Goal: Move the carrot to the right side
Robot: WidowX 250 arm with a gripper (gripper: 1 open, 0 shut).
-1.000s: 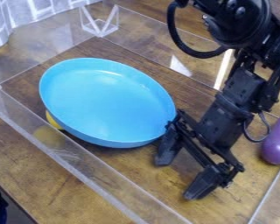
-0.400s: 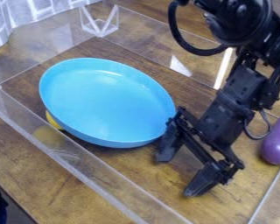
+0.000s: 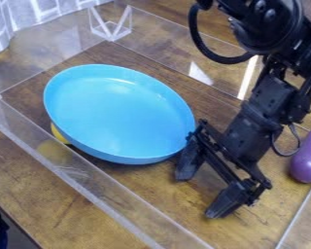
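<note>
We are holding our black pincer (image 3: 210, 190) wide open and empty; no carrot is showing, so its handling stays unjudged.

The carrot is out of sight in this camera view. No part of its orange body or green top shows, so its pose and position cannot be told.

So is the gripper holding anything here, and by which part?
Nothing is held. The gripper is open beside the blue plate, with bare table between its fingers; no carrot is visible.
</note>
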